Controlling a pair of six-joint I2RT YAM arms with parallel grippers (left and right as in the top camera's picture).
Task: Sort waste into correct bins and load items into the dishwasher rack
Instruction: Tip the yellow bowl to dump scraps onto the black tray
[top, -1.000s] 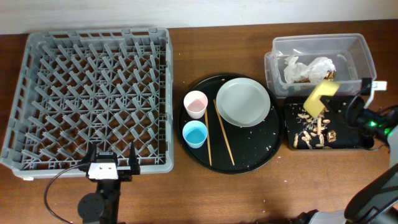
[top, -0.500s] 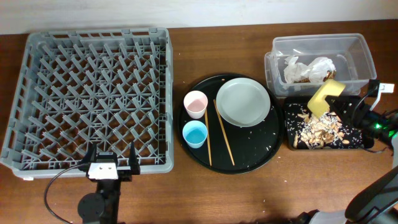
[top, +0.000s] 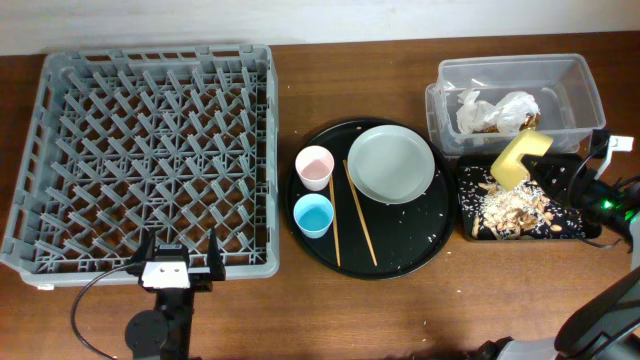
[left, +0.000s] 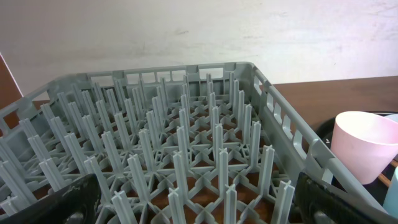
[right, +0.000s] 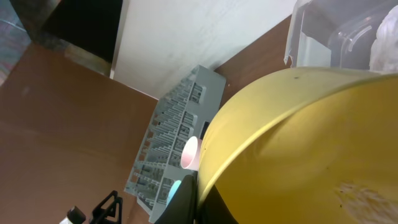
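**Scraps spread wider in the tray as the tipped bowl empties**

Since a second ago, the heap of food scraps in the shallow black rectangular tray has grown from a few scattered pieces into a broad pale pile. The yellow bowl above it has barely shifted.

The right gripper pinches the bowl by its rim and holds it tilted over the tray's far end, mouth turned down towards the scraps. The right wrist view is partly filled by the bowl's yellow wall, but the rack and cups can still be seen there. Just behind the tray, the clear plastic tub already holds the crumpled white napkin and something brownish beside it, likely the wrapper.

The left gripper sits at the near edge of the grey dishwasher rack, its fingers spread and holding nothing.

The waste sorting looks close to finished, apart from crumbs speckled over the round black tray. Loading has not begun, since no item stands among the rack's pegs. The grey-green plate, pink cup, blue cup and two chopsticks all lie on the round tray. The bowl itself also has to cross the table to the rack.
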